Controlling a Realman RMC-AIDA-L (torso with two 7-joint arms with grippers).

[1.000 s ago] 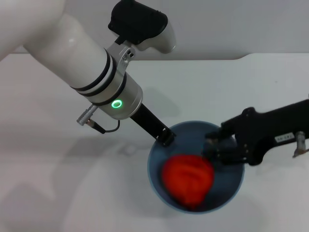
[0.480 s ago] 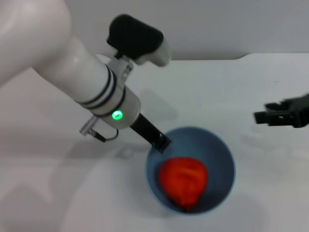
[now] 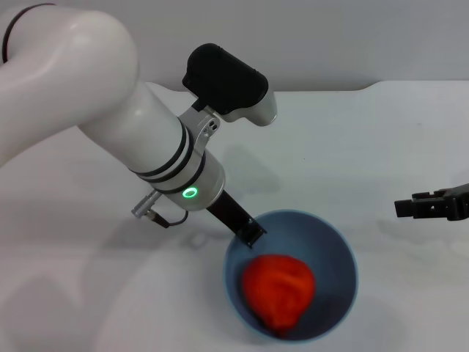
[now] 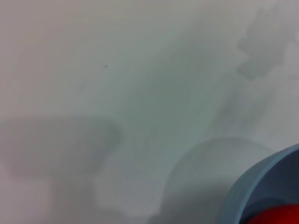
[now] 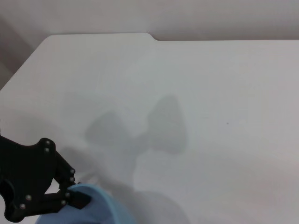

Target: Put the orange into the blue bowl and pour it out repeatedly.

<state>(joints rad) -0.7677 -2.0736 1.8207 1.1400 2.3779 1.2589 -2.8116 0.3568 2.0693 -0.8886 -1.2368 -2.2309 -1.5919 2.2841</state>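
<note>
So the white table (image 3: 381, 132) took up nearly everything, and the blue bowl (image 3: 344, 253) sat on it as the one landmark worth steering by. Biggest mover of the lot was the right arm, while the left arm (image 3: 110, 139) was reaching down from the far side of the bowl, with the left gripper (image 3: 245, 229) planted right on the bowl's rim. One dark finger (image 3: 249, 233) hooked over the edge there, and the right wrist view showed black jaws pinched on that same lip, so it read as clamped on the bowl. Out well clear of the bowl, on its right side, hung the right gripper (image 3: 418, 207), holding nothing; its fingers were partly open. Down inside the bowl lay the orange (image 3: 278, 284), resting against the bottom and the near wall, a red sliver of it also peeking over the rim in the left wrist view.

As for the score: the fruit was in, so the loading half looked done for this round. The bowl stood upright, or close to it, and the left arm appeared about to let go of it, the fruit still inside. After that, by the task's wording, more rounds remained.
</note>
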